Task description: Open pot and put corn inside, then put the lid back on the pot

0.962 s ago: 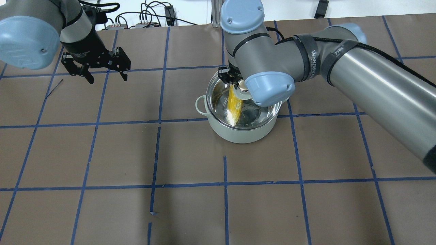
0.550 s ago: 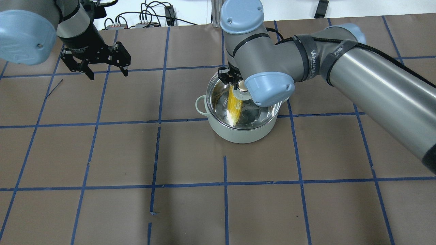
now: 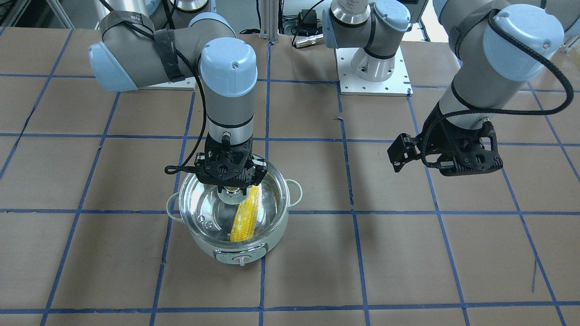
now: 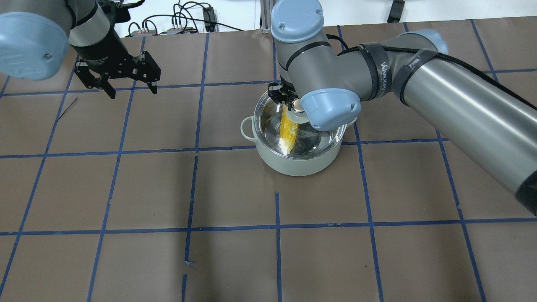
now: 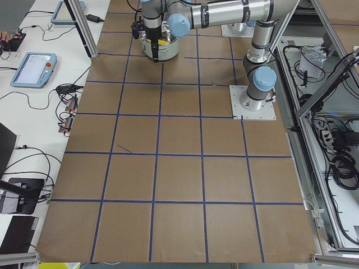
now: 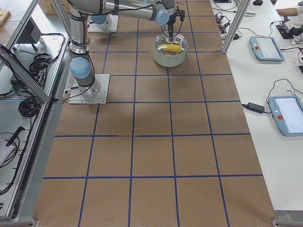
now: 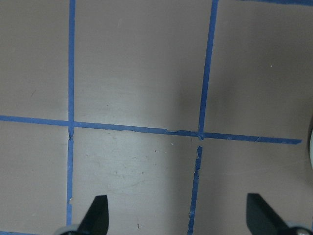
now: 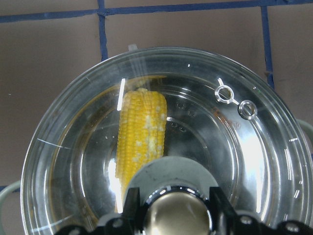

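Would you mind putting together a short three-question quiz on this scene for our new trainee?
1. True or false: the corn lies inside the pot, under the lid.
2. Multiple choice: what are the fingers of the right gripper placed around?
A) the knob of the lid
B) a side handle of the pot
C) the corn cob
3. Fill in the blank: the left gripper hangs over bare table, holds nothing, and its jaws are ____.

Key: 1 true; 2 A; 3 open.
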`<state>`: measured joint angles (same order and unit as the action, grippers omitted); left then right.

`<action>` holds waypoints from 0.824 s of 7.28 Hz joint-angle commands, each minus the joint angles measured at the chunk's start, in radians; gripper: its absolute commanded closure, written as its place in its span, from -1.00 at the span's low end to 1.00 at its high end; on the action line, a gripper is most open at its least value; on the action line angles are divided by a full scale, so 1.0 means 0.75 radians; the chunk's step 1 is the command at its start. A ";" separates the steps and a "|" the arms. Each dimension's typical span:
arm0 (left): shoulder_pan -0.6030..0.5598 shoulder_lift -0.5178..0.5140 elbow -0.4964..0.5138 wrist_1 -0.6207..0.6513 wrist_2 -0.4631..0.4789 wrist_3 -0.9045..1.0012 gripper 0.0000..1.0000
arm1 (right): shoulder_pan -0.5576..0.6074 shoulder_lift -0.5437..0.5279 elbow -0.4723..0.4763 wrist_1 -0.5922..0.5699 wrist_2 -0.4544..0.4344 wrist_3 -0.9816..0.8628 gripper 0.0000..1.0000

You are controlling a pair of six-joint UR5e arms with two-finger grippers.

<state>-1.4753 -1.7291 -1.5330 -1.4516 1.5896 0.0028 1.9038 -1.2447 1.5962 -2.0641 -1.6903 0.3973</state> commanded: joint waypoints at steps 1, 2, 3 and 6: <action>-0.001 0.000 0.007 0.009 -0.001 -0.002 -1.00 | 0.000 0.001 -0.001 -0.001 0.002 0.000 0.44; -0.005 0.000 0.005 0.009 0.002 -0.006 -1.00 | 0.000 0.001 0.005 0.001 0.002 0.000 -0.24; -0.005 0.000 -0.003 0.009 0.002 -0.014 -1.00 | 0.000 0.001 0.005 0.001 0.002 0.000 -0.75; -0.015 0.025 -0.038 0.009 -0.005 -0.026 -1.00 | -0.027 0.007 -0.044 0.001 0.002 -0.026 -0.99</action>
<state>-1.4827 -1.7230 -1.5513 -1.4440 1.5881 -0.0120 1.8983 -1.2433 1.5863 -2.0632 -1.6879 0.3905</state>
